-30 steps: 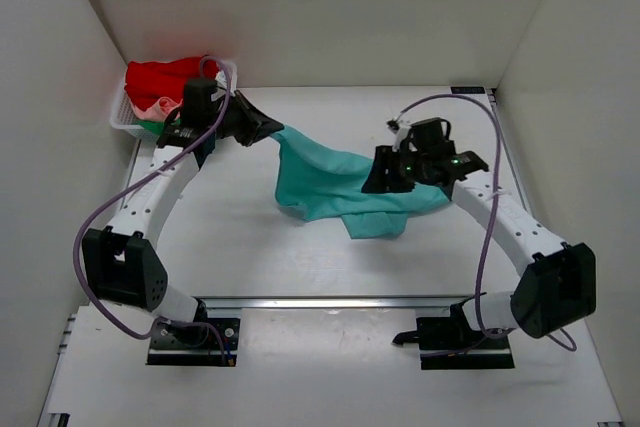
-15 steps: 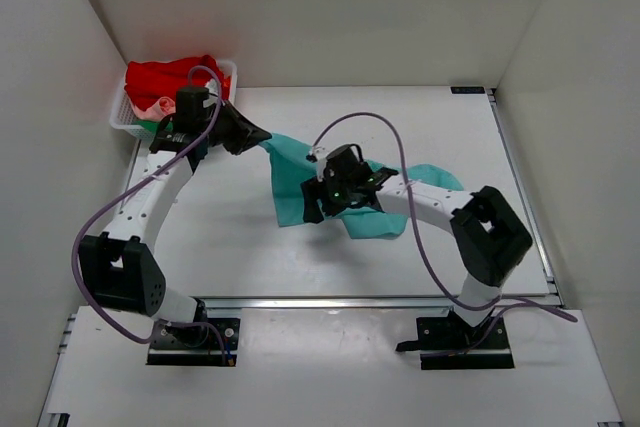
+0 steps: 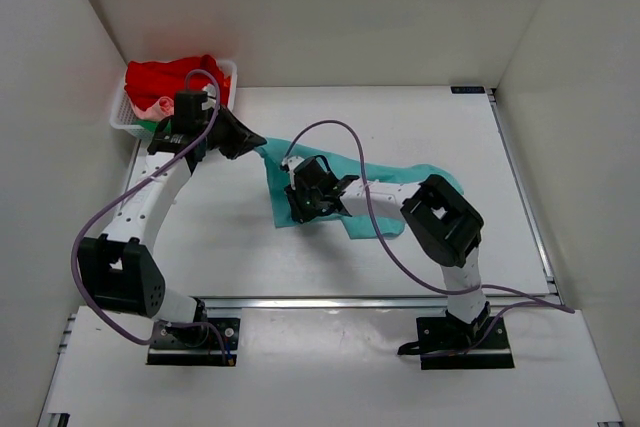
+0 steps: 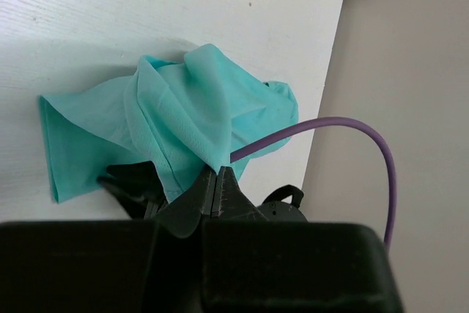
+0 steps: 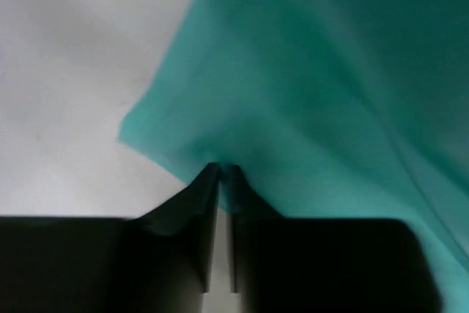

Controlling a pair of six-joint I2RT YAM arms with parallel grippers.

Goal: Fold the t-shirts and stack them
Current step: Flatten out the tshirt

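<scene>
- Your crumpled teal-turquoise cloth t-shirt (image 4: pixel 190 100) lies unfolded on the white tabletop (image 3: pixel 400 117); left jaws pinch it and right jaws are closing on its edge.
- The red cloth t-shirt (image 3: pixel 165 77) and others wait in the white plastic lattice basket (image 3: pixel 118 125); nothing is stacked.

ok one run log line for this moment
left gripper: shut on teal t-shirt | right gripper: closing on same shirt | shirt: bunched, unfolded | red t-shirt: in basket
</scene>
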